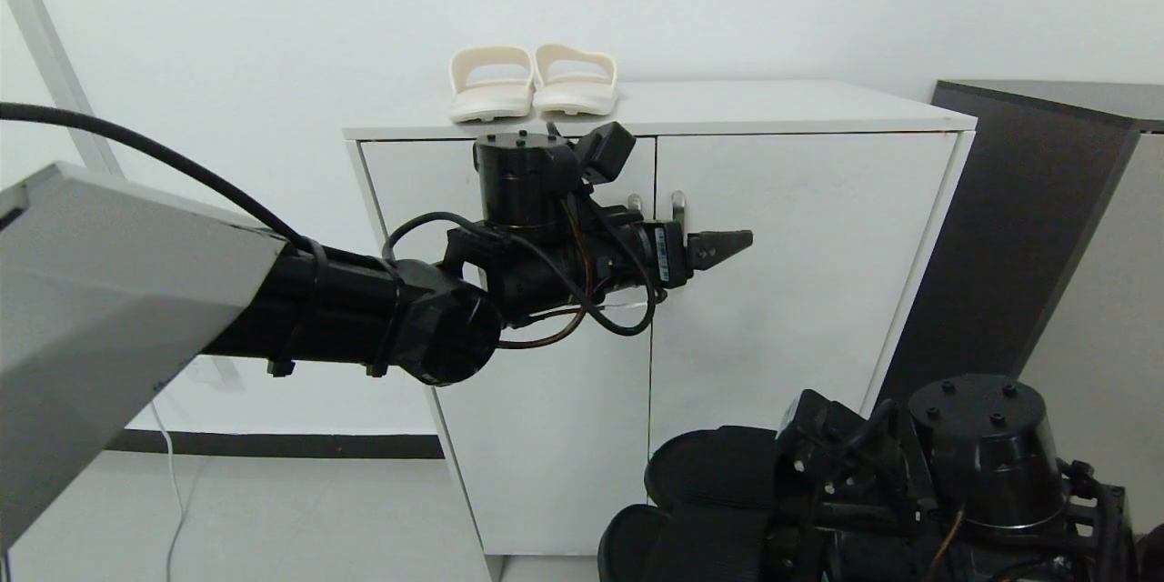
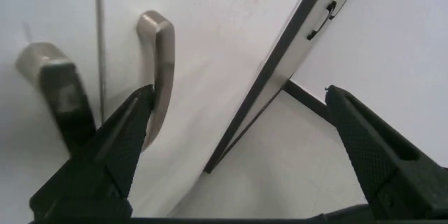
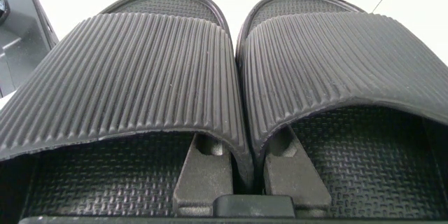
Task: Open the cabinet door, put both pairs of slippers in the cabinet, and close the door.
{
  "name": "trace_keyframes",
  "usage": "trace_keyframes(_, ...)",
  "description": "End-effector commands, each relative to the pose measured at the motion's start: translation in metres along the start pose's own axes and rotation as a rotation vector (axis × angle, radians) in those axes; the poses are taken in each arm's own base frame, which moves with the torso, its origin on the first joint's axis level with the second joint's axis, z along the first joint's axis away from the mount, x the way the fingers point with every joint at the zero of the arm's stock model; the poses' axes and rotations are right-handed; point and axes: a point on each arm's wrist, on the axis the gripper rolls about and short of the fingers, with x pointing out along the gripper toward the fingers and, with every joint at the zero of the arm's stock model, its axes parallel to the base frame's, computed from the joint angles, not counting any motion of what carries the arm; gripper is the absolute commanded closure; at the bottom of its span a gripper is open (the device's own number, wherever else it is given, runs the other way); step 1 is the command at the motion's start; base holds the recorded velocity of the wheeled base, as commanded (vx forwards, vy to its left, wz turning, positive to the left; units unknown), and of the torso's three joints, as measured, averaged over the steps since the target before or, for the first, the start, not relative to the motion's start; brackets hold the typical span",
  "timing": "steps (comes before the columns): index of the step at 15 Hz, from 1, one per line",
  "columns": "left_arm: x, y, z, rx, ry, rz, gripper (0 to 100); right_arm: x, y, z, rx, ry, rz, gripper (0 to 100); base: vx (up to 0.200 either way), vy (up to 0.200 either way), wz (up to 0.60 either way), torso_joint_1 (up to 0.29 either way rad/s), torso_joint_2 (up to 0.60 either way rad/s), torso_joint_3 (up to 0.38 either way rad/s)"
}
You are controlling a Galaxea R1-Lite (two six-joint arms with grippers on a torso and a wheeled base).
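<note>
The white cabinet (image 1: 782, 309) has both doors closed, with two metal handles (image 1: 677, 203) at the centre seam. A cream pair of slippers (image 1: 532, 82) sits on its top. My left gripper (image 1: 726, 246) is open, held level just below the handles and over the right door. In the left wrist view one finger (image 2: 122, 147) lies right beside the right door's handle (image 2: 162, 63), and the gripper (image 2: 239, 92) holds nothing. My right gripper (image 3: 246, 175) is shut on the adjoining inner sides of a black pair of slippers (image 3: 231, 77), held low in front of the cabinet (image 1: 705, 473).
A tall dark cabinet (image 1: 1028, 245) stands just right of the white one. A white wall is behind, and pale floor (image 1: 300, 518) lies open to the left, with a thin cable hanging there.
</note>
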Motion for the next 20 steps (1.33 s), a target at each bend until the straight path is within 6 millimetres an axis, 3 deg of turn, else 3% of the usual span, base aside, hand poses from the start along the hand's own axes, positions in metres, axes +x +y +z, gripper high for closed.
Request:
trace_keyframes(1,0.004,0.003,-0.004,-0.007,0.009,0.007,0,0.000,0.000,-0.001,0.000,0.003,0.003,100,0.000,0.000,0.00,0.000,0.00,0.000)
trace_keyframes(2,0.004,0.003,-0.004,-0.007,0.009,0.007,0,0.000,0.000,-0.001,0.001,0.003,0.001,100,0.000,0.000,0.00,0.000,0.00,0.000)
trace_keyframes(3,0.004,0.003,-0.004,-0.010,0.010,0.007,100,0.000,0.000,-0.001,0.001,0.004,0.003,100,0.000,0.000,0.00,0.000,0.00,0.000)
trace_keyframes(8,-0.003,-0.001,-0.002,-0.008,0.011,0.006,100,-0.003,0.003,-0.006,0.000,0.014,0.058,100,0.000,0.000,0.00,0.000,0.00,0.000)
trace_keyframes(15,-0.039,-0.050,-0.007,0.000,0.051,-0.073,100,-0.008,0.007,-0.017,-0.061,-0.013,0.127,100,0.000,0.000,0.00,0.000,0.00,0.000)
trace_keyframes(20,-0.074,-0.068,-0.008,-0.003,0.067,-0.093,100,-0.011,0.017,-0.021,-0.074,0.003,0.160,100,0.000,0.000,0.00,0.000,0.00,0.000)
